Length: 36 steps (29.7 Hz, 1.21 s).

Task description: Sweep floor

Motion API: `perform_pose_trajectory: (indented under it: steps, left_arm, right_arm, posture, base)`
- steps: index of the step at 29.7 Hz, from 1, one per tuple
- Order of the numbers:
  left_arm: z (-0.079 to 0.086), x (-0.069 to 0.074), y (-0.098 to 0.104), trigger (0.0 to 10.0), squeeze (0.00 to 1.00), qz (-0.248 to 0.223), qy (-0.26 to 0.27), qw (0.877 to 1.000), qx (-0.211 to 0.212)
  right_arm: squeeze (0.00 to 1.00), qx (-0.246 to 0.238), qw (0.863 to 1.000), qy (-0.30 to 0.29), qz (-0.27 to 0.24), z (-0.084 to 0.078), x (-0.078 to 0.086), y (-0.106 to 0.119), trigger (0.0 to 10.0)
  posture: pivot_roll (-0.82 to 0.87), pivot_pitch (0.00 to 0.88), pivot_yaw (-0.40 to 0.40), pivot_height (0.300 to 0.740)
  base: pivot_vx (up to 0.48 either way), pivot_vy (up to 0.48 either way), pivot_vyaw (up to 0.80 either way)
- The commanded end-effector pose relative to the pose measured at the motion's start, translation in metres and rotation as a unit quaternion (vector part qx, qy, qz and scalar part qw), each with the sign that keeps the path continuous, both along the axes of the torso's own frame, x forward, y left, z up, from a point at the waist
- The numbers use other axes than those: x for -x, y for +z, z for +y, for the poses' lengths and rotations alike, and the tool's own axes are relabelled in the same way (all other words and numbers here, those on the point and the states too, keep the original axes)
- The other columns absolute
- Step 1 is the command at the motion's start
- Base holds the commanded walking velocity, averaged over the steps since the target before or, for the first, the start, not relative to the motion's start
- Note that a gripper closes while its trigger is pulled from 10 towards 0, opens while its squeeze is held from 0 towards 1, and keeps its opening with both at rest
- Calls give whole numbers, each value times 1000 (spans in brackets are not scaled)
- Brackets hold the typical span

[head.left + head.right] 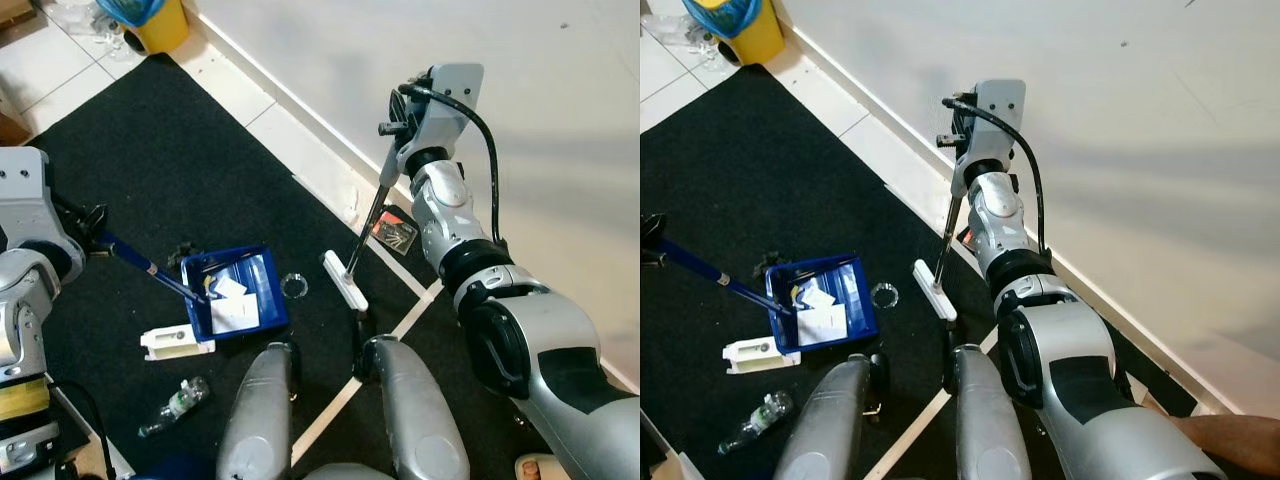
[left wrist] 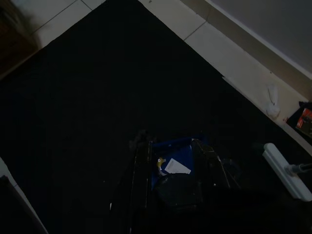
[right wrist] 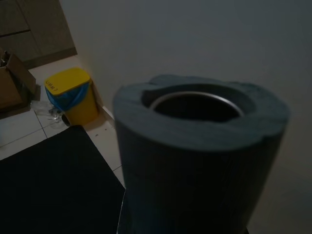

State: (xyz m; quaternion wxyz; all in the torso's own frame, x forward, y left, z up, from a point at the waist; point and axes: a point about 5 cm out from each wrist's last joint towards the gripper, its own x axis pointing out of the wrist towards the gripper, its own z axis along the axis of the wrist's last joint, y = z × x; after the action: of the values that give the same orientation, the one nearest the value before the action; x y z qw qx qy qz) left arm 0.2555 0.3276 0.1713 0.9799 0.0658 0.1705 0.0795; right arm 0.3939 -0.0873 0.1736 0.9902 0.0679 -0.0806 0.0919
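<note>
Slim metal broom (image 1: 365, 228) pole, foam-gripped; blue plastic dustpan (image 1: 235, 292) apparently holds paper.

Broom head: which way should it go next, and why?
Probably a short stroke toward the blue dustpan: the broom head rests on the black mat beside a small clear ring lying between them, and the left gripper holds the pan's handle.

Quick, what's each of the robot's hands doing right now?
Left end effector: shut on the dustpan handle.
Right end effector: shut on the broom handle.
</note>
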Motion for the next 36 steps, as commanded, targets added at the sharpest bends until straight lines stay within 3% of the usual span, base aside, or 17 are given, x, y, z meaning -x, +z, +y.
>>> perform_pose_trajectory:
  steps: [1, 3, 7, 11, 15, 24, 30, 32, 36]
  left_arm:
    - [3, 5, -5, 10000, 0, 15, 9, 1000, -10]
    - [-4, 6, -22, 10000, 0, 39, 2, 999, -14]
    - [-9, 6, -35, 10000, 0, 55, -1, 998, -23]
    - [-28, -1, -49, 10000, 0, 57, -17, 998, 25]
    - [-45, -16, -41, 10000, 0, 22, -39, 996, 77]
    - [-76, -34, -32, 10000, 0, -2, -107, 992, 66]
    - [-80, -37, -35, 10000, 0, -1, -103, 991, 85]
    - [-81, -39, -30, 10000, 0, -15, -95, 988, 120]
    - [-80, -39, -30, 10000, 0, -12, -96, 989, 109]
  right_arm:
    - [0, 5, 1000, 2, 10, 0, 0, -3, 10000]
    - [0, 5, 1000, 2, 11, 0, 0, -4, 10000]
    - [0, 4, 1000, 2, 11, 1, 0, -4, 10000]
    - [0, 1, 1000, 4, 16, 3, 1, -5, 10000]
    - [0, -8, 1000, 7, 16, 7, 1, -4, 10000]
    - [0, -8, 1000, -5, 14, 0, 0, -3, 10000]
    - [0, -5, 1000, -11, 13, -5, -1, -4, 10000]
    - [0, -5, 1000, -13, 14, -6, 0, -4, 10000]
    - [0, -5, 1000, -13, 15, -5, 0, -5, 10000]
  posture:
    - [157, 318, -90, 740]
    - [148, 319, -90, 740]
    - [147, 318, -92, 740]
    - [147, 318, -92, 740]
    - [151, 317, -93, 740]
    - [141, 309, -79, 740]
    - [133, 304, -74, 740]
    - [135, 301, -73, 740]
    - [143, 300, -72, 740]
  base:
    - [0, 0, 0]
    - [0, 0, 0]
    - [0, 0, 0]
    - [0, 0, 0]
    - [0, 0, 0]
    - [0, 0, 0]
    - [0, 0, 0]
    - [0, 0, 0]
    - [0, 0, 0]
